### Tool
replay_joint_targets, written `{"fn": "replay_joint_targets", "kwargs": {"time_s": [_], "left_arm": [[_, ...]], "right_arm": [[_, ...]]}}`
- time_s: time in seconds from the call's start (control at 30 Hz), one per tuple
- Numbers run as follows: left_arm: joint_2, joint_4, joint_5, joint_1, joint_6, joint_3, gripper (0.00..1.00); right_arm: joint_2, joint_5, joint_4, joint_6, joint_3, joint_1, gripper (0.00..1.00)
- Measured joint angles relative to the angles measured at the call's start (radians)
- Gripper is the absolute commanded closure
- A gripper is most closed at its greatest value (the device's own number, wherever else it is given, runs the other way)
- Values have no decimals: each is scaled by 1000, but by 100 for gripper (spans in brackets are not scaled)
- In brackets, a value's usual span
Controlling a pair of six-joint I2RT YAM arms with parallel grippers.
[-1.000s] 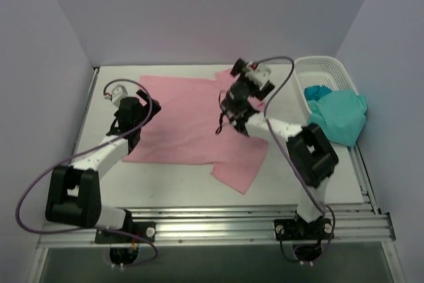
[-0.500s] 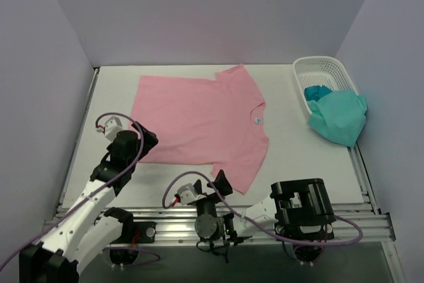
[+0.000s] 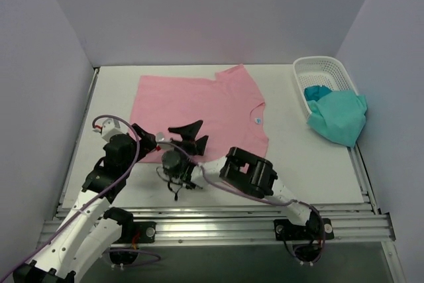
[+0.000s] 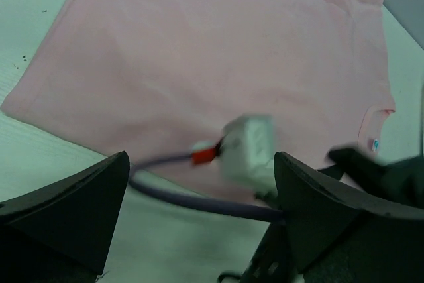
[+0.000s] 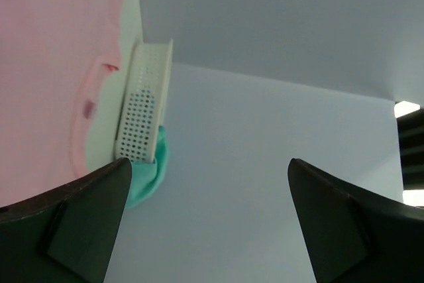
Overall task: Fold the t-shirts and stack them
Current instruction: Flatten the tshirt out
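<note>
The left arm [image 3: 99,180] reaches forward and the right arm [image 3: 248,175] folds low leftward, both jaws apart and empty, at the near edge of the flat light-pink cloth t-shirt [image 3: 199,104].

Matt pink cloth t-shirt [image 3: 199,107], white plastic basket [image 3: 329,71]

No text, brand, number or sign can be read in any of the views. A small pale label [image 3: 258,120] is seen just below the neckline of the pink t-shirt [image 3: 192,107]. A bluish mark is carried on it, but it is too small and blurred to be read, also in the left wrist view.
</note>
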Motion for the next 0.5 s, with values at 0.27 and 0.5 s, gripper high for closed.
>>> {"fn": "replay_joint_targets", "kwargs": {"time_s": [0.27,0.5], "left_arm": [[10,31,20,-10,55,4,1],[33,45,54,-19,95,6,1]], "right_arm": [[17,1,-17,-192,572,-509,0],[-150,-201,-330,138,583,-525,0]]}}
